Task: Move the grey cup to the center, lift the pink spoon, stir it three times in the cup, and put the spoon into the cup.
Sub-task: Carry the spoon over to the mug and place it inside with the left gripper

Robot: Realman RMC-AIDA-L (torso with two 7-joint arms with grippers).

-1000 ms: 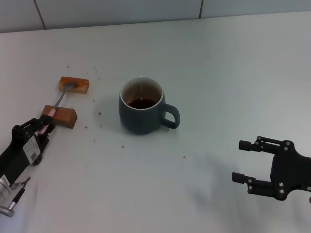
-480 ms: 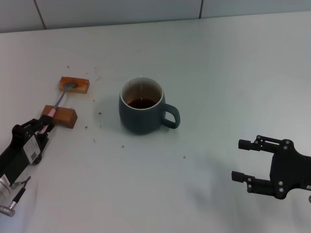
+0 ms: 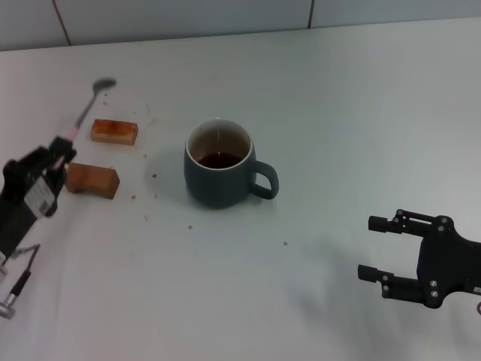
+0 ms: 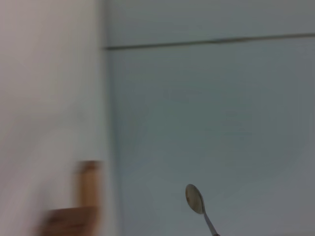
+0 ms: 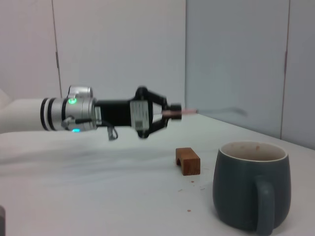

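Pink handle pinched in my left gripper's [image 3: 62,150] closed jaws, the spoon [image 3: 84,111] is held up in the air at the left of the white counter [image 3: 338,113], its metal bowl pointing away from me above two brown blocks [image 3: 113,131]. I see the cup [image 3: 221,174] standing mid-counter to the right of the blocks, dark liquid inside and its handle turned right. My right gripper [image 3: 382,248] hangs near the front right with jaws open, holding nothing, well apart from the cup.

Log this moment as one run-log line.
left gripper: holds spoon lifted | cup: centered | right gripper: open, idle
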